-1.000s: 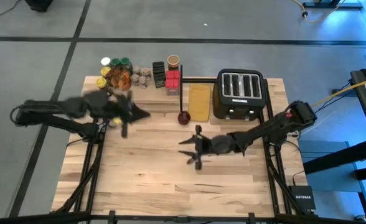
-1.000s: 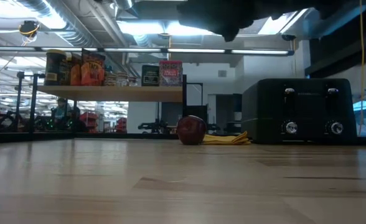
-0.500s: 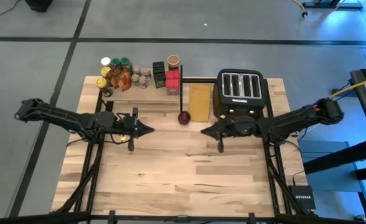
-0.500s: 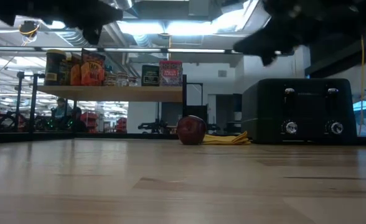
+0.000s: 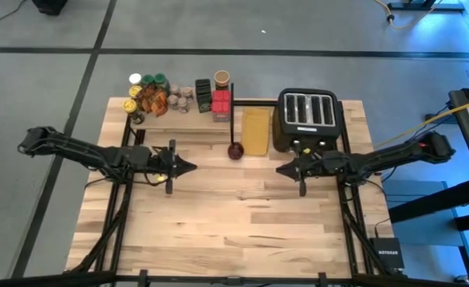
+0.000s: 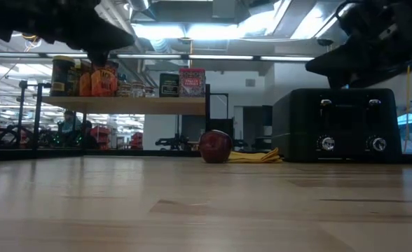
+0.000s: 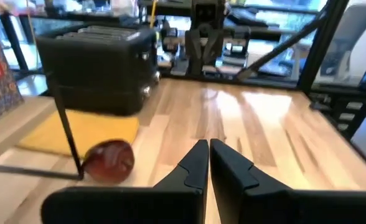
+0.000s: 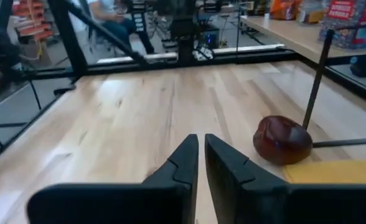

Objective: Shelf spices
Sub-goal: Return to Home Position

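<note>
The spices (image 5: 171, 96) stand in a cluster on the shelf (image 6: 157, 105), a raised light-wood plank on a thin black frame at the table's far left; in the low view the spices (image 6: 94, 77) line its top. My left gripper (image 5: 191, 167) hovers over the table's left middle, pointing right, shut and empty; its wrist view (image 7: 208, 148) shows the fingers together. My right gripper (image 5: 280, 169) hovers in front of the toaster, pointing left, shut and empty, as its wrist view (image 8: 200, 142) also shows.
A dark red round knob-like object (image 5: 234, 151) lies on the table between the two grippers, toward the far side. A folded yellow cloth (image 5: 256, 131) and a black toaster (image 5: 309, 119) sit at the far right. Bare tabletop (image 5: 234, 223) spreads toward the near edge.
My right gripper has drawn back from the table's middle toward the right edge and a little toward the far edge. My left gripper has swung away from the shelf a little toward the near edge, then kept still. The spices have not moved.
</note>
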Available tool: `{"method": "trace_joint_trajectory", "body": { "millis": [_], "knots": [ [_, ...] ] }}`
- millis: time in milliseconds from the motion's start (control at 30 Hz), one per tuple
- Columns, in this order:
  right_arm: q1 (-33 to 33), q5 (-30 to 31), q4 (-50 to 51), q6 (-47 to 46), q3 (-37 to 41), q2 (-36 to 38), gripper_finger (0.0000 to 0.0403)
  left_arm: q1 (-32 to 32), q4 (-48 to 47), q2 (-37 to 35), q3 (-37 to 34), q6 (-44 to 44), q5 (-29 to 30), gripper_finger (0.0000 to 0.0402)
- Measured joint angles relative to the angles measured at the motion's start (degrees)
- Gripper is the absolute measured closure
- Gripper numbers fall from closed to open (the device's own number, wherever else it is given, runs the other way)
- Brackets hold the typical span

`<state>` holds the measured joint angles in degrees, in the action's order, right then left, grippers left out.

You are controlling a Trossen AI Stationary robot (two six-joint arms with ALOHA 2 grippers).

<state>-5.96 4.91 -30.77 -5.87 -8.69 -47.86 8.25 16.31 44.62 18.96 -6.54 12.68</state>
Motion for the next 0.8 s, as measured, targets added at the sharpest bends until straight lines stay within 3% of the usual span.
{"method": "trace_joint_trajectory", "body": {
  "millis": [67, 233, 433, 600, 800],
  "knots": [
    [-0.02, 1.49, 1.77, 0.54, 0.02, 1.49, 0.0368, -0.01, -1.07, 0.02, -0.19, 0.74, 0.0, 0.0394],
    [0.0, 1.98, 3.56, 0.08, 2.57, 7.43, 0.0368, -0.13, 6.91, -1.65, -6.44, 1.45, 0.0, 0.0397],
    [0.0, 2.07, 5.17, -2.81, 7.98, 17.49, 0.0368, -0.13, 13.74, -8.76, -14.63, 0.66, -0.01, 0.0398],
    [0.0, 2.07, 10.75, -2.53, 7.96, 25.0, 0.0368, -0.15, 12.71, -15.86, -17.92, 0.84, -0.55, 0.0398],
    [0.0, 2.07, 15.39, -1.37, 7.98, 31.76, 0.0368, -1.9, 4.87, -25.08, -18.4, 2.07, -6.66, 0.0398]
  ]
}}
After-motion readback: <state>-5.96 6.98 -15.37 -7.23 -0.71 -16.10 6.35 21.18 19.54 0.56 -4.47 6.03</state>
